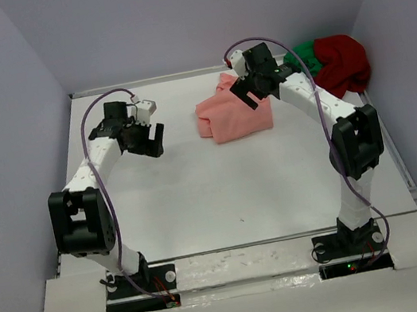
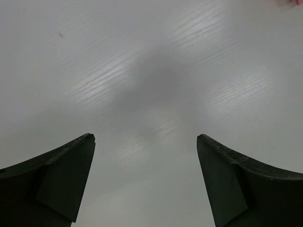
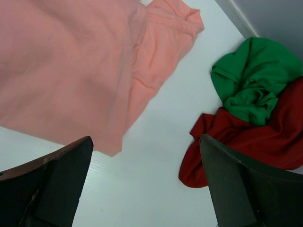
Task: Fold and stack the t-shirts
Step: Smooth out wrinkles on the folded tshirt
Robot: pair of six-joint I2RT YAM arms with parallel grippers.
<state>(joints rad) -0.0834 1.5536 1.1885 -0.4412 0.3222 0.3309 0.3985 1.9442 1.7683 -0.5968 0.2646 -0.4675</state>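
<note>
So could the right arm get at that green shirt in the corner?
Probably yes. The green shirt lies bunched atop the dark red shirt, uncovered, just to the right of the right arm, whose jaws stand open, with only bare table between.

Pink shirt (image 3: 71,71), green shirt (image 3: 253,78), red shirt (image 3: 265,142)
</note>
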